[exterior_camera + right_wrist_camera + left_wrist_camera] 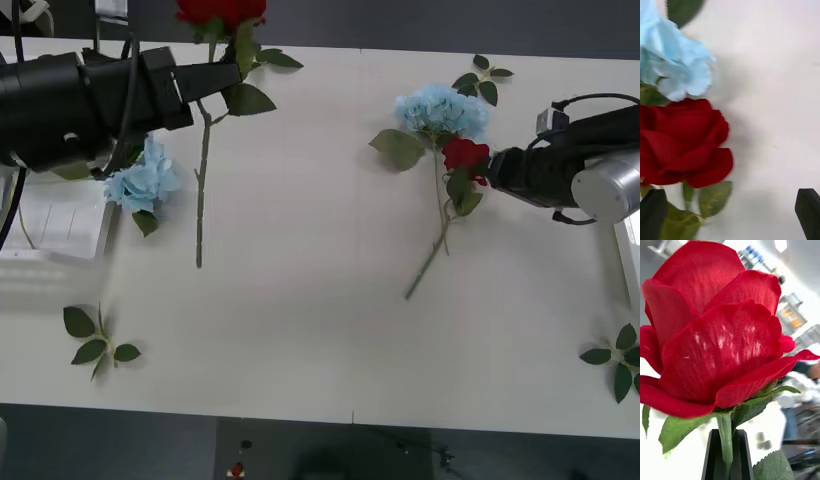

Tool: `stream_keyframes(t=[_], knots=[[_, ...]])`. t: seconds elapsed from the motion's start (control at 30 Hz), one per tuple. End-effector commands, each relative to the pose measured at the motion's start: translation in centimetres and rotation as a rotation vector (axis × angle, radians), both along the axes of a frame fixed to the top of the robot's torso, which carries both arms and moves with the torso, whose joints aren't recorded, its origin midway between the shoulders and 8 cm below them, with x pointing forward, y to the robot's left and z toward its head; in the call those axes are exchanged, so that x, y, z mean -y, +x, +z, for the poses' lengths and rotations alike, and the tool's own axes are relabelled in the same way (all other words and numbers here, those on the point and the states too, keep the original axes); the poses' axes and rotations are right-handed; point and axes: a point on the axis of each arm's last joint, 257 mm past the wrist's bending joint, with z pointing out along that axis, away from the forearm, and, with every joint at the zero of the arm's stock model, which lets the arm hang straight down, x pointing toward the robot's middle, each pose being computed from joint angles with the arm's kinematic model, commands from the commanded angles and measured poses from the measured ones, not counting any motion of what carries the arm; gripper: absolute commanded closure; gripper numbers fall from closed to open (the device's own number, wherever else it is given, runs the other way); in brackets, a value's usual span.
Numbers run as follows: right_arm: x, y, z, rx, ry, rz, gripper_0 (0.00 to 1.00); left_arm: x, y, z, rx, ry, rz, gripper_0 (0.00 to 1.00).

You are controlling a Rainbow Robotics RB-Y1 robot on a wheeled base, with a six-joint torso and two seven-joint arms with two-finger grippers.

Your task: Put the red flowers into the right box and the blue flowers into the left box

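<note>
Raised left end effector (pixel 222 72) around rose stem (pixel 203 180)

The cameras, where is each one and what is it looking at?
Front view: above the arms, looking down at the table; both arms show.
Left wrist view: on the left arm, facing the rose whose stem the left hand pinches.
Right wrist view: on the right arm, its open right hand facing another rose.
Shared: front view shows both roses.

Left gripper (pixel 222 72) clamped, right gripper (pixel 487 168) fingers spread
</note>
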Motion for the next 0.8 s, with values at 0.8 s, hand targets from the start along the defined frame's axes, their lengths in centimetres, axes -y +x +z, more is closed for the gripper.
stream_keyframes(t=[0.8], knots=[[-5.8, 1.3, -1.6, -0.043, 0.035, -0.144, 0.00, 10.9, -3.5, 0.2, 0.467, -0.020, -0.195, 1.00]])
